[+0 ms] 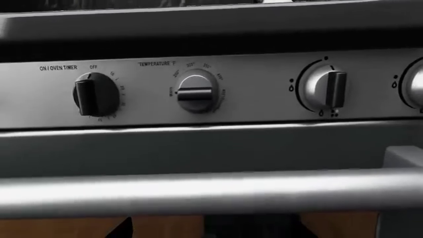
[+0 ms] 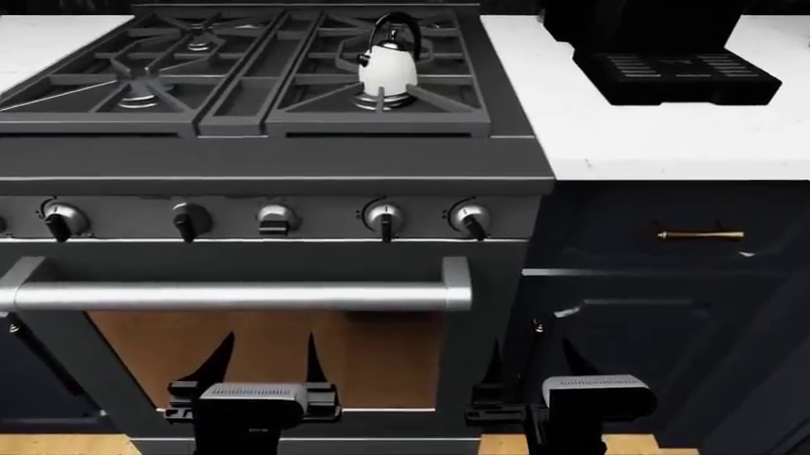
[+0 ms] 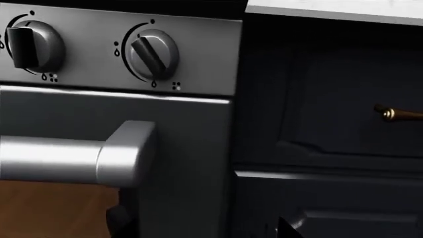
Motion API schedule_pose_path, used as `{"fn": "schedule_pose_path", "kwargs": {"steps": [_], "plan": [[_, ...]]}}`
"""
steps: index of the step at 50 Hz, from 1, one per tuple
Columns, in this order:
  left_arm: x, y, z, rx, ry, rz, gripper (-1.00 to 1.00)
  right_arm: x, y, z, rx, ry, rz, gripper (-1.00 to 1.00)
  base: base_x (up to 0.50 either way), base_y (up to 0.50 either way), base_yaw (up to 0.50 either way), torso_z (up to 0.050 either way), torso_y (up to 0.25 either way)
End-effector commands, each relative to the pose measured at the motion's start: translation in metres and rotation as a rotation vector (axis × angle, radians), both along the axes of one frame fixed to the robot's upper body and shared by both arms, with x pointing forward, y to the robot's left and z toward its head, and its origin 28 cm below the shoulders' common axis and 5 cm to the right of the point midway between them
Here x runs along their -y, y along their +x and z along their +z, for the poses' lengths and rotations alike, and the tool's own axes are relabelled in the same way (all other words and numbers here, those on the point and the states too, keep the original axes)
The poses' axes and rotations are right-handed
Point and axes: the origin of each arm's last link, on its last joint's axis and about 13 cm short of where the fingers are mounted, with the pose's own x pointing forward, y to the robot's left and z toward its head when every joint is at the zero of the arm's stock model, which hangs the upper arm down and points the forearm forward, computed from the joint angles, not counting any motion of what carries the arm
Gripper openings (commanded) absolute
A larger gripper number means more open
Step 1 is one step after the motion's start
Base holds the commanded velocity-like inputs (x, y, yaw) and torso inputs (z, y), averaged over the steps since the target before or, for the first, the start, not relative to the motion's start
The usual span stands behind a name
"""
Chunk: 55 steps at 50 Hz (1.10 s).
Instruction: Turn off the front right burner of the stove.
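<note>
Kettle (image 2: 386, 64) on front right burner (image 2: 382, 99); both grippers low, clear of stove (image 2: 272, 166).

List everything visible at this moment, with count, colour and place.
stove: one, dark grey, centre-left.
knobs: five, silver with black pointers, along the stove's front panel.
front right burner: one, silver-grey, under the kettle.
kettle: one, white with black handle, on the front right burner.
oven handle: one, steel, below the knobs.
coffee machine: one, black, on the white counter at right.
cabinet pull: one, brass, dark cabinet right of the stove.
left gripper: black, low, before the oven window.
right gripper: black, low, by the stove's right edge.
</note>
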Motion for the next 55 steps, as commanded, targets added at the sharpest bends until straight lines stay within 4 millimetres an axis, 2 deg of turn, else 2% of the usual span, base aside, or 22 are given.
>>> {"fn": "schedule_pose_path", "kwargs": {"steps": [1, 9, 19, 30, 37, 45, 55], "plan": [[0.000, -0.001, 0.001, 0.018, 0.007, -0.004, 1.00, 0.000, -0.001, 0.001, 0.005, -0.005, -0.001, 1.00, 0.00, 0.00, 0.00, -0.039, 0.000], [0.000, -0.001, 0.002, 0.024, 0.003, -0.001, 1.00, 0.000, 0.000, 0.001, 0.006, -0.003, -0.003, 1.00, 0.00, 0.00, 0.00, -0.039, 0.000], [-0.001, -0.003, 0.006, 0.045, -0.012, 0.000, 1.00, 0.000, -0.001, 0.003, 0.012, -0.015, -0.006, 1.00, 0.00, 0.00, 0.00, -0.003, 0.000], [-0.001, -0.017, 0.031, 0.170, -0.063, -0.019, 1.00, -0.009, -0.012, 0.029, 0.125, -0.212, 0.015, 1.00, 0.00, 0.00, 0.00, 0.000, 0.000], [-0.002, -0.025, 0.045, 0.290, -0.042, -0.002, 1.00, -0.013, -0.019, 0.043, 0.166, -0.249, 0.018, 1.00, 0.00, 0.00, 0.00, 0.000, 0.000], [-0.003, -0.032, 0.052, 0.379, -0.008, -0.002, 1.00, -0.015, -0.020, 0.046, 0.194, -0.259, 0.022, 1.00, 0.00, 0.00, 0.00, 0.000, 0.000], [-0.009, -0.036, 0.063, 0.429, -0.035, 0.040, 1.00, -0.012, -0.029, 0.059, 0.253, -0.277, -0.018, 1.00, 0.00, 0.00, 0.00, 0.000, 0.000]]}}
